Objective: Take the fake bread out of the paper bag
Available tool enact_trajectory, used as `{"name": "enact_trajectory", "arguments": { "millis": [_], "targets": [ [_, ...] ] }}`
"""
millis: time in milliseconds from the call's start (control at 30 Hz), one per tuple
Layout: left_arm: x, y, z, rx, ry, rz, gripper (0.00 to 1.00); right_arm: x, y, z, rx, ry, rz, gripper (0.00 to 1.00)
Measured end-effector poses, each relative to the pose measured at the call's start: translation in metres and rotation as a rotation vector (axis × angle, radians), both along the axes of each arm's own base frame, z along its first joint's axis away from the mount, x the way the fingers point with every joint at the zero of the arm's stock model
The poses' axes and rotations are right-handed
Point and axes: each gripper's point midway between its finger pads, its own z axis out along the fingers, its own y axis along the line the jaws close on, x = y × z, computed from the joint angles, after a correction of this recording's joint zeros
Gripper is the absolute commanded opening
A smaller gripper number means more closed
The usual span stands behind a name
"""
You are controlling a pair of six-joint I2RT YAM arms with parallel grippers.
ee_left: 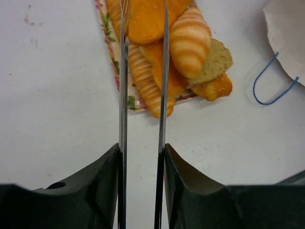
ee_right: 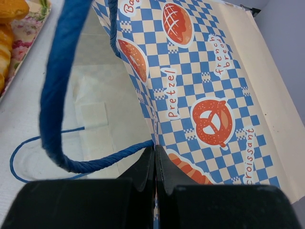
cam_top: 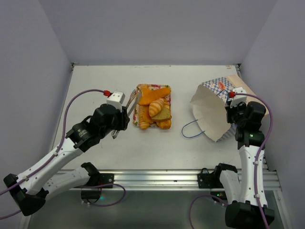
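Top external: locate fake bread [cam_top: 155, 107] piled on tray [ee_left: 112, 52], outside paper bag [cam_top: 214, 112] lying on table [cam_top: 95, 81]. Note right gripper [ee_right: 155, 152] pinching bag rim, prob. to hold mouth open and steady. Note left gripper [cam_top: 131, 100] part-spread by tray edge, holding tongs, w/ room to clear bread.

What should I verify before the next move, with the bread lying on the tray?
1. Bread piled on the tray: ok.
2. Paper bag on its side, no bread seen inside: ok.
3. Right gripper shut on the bag's rim: ok.
4. Left gripper part open and holding tongs, beside the tray: ok.
5. Blue handle lies on the table, apart from the tray: ok.
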Motion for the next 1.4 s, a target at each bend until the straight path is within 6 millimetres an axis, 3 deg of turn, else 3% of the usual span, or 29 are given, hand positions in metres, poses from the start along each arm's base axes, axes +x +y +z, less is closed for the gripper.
{"name": "enact_trajectory", "arguments": {
  "millis": [167, 333, 433, 700, 800, 1033, 1267, 1400],
  "targets": [
    [0.035, 0.042, -0.014, 0.058, -0.001, 0.173, 0.40, -0.001, 0.002, 0.001, 0.003, -0.004, 0.009, 0.00],
    [0.063, 0.093, -0.056, 0.071, 0.069, 0.355, 0.39, -0.002, 0.009, 0.005, 0.016, -0.019, 0.045, 0.00],
    [0.067, 0.110, -0.081, 0.063, 0.123, 0.404, 0.39, -0.003, 0.014, 0.006, 0.025, -0.024, 0.068, 0.00],
    [0.080, 0.110, -0.122, 0.051, 0.200, 0.402, 0.43, -0.006, 0.023, 0.009, 0.043, -0.035, 0.110, 0.00],
    [0.086, 0.109, -0.146, 0.067, 0.257, 0.403, 0.45, -0.007, 0.025, 0.010, 0.047, -0.037, 0.123, 0.00],
    [0.078, 0.116, -0.196, 0.109, 0.391, 0.416, 0.54, -0.009, 0.028, 0.011, 0.053, -0.041, 0.137, 0.00],
    [0.079, 0.115, -0.204, 0.103, 0.404, 0.417, 0.76, -0.010, 0.030, 0.011, 0.057, -0.040, 0.146, 0.00],
    [0.081, 0.113, -0.200, 0.090, 0.393, 0.410, 0.81, -0.009, 0.031, 0.008, 0.061, -0.028, 0.151, 0.00]
  ]
}}
